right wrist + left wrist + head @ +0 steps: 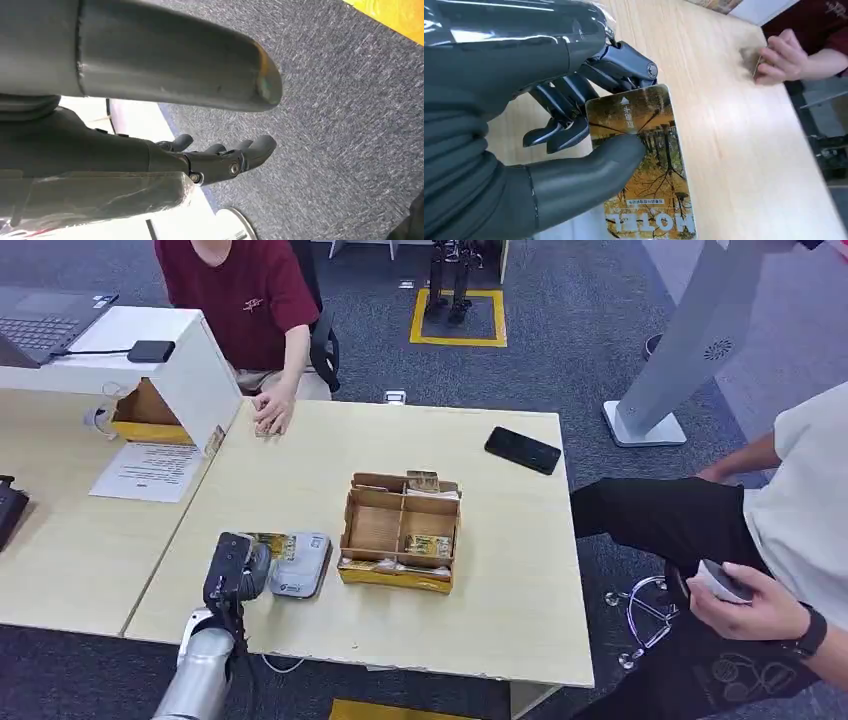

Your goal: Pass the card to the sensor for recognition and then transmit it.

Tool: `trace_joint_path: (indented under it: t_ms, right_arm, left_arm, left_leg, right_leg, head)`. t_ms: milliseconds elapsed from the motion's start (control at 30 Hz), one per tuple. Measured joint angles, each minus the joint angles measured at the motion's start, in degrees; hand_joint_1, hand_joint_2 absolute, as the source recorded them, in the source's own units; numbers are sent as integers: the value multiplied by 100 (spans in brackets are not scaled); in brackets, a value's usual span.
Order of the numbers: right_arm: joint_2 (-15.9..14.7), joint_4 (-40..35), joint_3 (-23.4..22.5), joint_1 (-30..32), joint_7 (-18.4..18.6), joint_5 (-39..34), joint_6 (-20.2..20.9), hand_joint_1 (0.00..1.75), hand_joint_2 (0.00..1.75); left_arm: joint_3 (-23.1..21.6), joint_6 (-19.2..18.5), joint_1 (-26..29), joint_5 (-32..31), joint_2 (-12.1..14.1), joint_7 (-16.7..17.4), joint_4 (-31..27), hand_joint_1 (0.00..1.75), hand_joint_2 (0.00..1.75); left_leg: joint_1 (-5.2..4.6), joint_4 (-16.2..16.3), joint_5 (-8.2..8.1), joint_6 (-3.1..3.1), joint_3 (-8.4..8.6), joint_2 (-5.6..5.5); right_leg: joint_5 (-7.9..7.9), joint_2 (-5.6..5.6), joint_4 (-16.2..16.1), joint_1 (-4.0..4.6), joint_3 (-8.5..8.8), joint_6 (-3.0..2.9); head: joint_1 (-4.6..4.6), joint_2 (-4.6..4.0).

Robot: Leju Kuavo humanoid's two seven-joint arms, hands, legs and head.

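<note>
Pinching one card (644, 170) between thumb and fingers, the robot's left hand (236, 570) holds it just over one grey sensor (300, 565) near the front edge of the pale table (300, 470). The card shows yellow autumn trees and lettering. Beside the sensor stands one cardboard box (400, 532) split into compartments, several holding similar cards. One black phone (522, 450) lies near the table's far right corner. Two people sit by: one in a red shirt (235, 285) across the table, one in white (800, 510) at right. The right hand (220, 160) hangs above grey carpet, fingers loosely extended and empty
</note>
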Motion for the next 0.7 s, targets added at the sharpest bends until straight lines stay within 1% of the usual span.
trace_joint_path:
  t_ms: [233,333,467,500,567,633,700]
  right_arm:
    - [0,0,0,-10,0,105,37,0,0]
    - [0,0,0,-12,17,170,54,0,0]
    - [0,0,-2,-22,17,210,52,0,0]
    - [0,0,0,-25,17,225,55,0,0]
    - [0,0,0,-28,4,278,55,0,0]
    - [0,0,0,-37,-7,356,59,0,0]
    - [0,0,0,-51,-37,437,72,0,0]
  left_arm:
    - [332,-83,-121,722,0,-139,-487,175,175]
    - [461,103,-189,882,-24,-391,-618,175,175]
    - [540,166,-259,926,-28,-496,-717,175,175]
    - [555,221,-272,933,-31,-571,-728,175,175]
    - [594,425,-330,871,-37,-746,-732,175,175]
    - [616,850,-427,559,-26,-921,-730,175,175]
    - [616,1349,-550,115,-13,-1073,-730,175,175]
  left_leg:
    - [1,0,1,-2,0,1]
    - [1,0,4,0,-1,0]
    - [1,0,4,0,-1,0]
    - [1,0,4,0,-1,0]
    - [1,0,4,0,-2,0]
    - [1,1,5,2,-2,0]
    - [1,1,6,3,-3,-1]
  right_leg:
    - [1,1,0,0,-2,0]
    - [1,1,0,0,-2,0]
    - [1,1,0,0,-2,0]
    - [2,1,0,0,-2,1]
    - [2,1,0,0,-2,2]
    - [3,0,0,0,-2,2]
    - [3,0,0,0,-2,2]
  head:
    - [-2,0]
    - [-2,0]
    - [-2,0]
    - [-2,0]
    - [-2,0]
    - [-2,0]
    - [-2,0]
